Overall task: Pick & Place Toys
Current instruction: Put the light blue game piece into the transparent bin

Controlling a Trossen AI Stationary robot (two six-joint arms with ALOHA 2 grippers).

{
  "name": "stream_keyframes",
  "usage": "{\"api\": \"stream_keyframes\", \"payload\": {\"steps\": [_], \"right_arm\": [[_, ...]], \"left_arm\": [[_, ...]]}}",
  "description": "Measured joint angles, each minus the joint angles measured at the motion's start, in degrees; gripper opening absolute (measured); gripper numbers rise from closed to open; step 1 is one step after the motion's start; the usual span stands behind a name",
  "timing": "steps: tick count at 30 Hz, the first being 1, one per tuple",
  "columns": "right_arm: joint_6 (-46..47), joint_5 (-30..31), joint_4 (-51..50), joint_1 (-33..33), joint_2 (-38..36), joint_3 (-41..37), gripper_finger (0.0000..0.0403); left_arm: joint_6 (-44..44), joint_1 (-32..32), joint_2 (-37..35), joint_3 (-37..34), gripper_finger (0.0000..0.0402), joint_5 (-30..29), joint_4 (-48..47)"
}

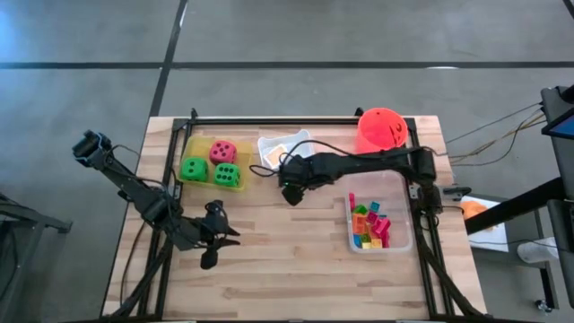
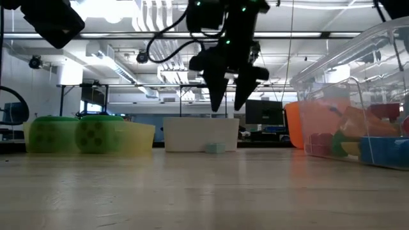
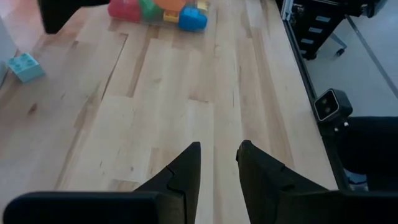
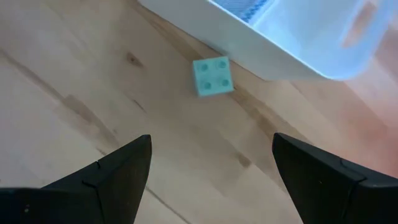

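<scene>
Right pincer [image 4: 211, 162] is held released above the bench [image 1: 269, 260], fingers spread wide. A light-teal brick [image 4: 212, 76] lies just beside the white tray [image 4: 298, 43]. The brick should be centred between the fingers before descent, tray wall avoided. Left pincer [image 3: 217, 165] is parked near the bench front, slightly parted, empty.

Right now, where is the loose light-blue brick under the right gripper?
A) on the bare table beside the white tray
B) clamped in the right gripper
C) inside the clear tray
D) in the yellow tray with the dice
A: the light-blue brick lies on the table just outside the white tray, with the open right gripper above it.
</scene>
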Motion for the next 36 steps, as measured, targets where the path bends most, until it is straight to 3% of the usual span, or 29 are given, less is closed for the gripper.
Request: {"api": "stream_keyframes", "payload": {"steps": [14,19,36], "right_arm": [[-6.00,-3.52,2.23,-4.38,10.25,6.30,0.0329],[-7.51,-6.40,6.16,-6.13,10.22,4.14,0.0329],[-9.58,-7.89,15.80,-9.41,9.97,-2.89,0.0329]], "left_arm": [[-2.52,-0.02,0.00,-0.30,0.0102,0.38,-1.64],[-2.60,-0.02,0.00,-0.31,0.0102,0.55,-1.70],[-2.86,-0.02,0.00,-0.31,0.0102,0.55,-1.72]]}}
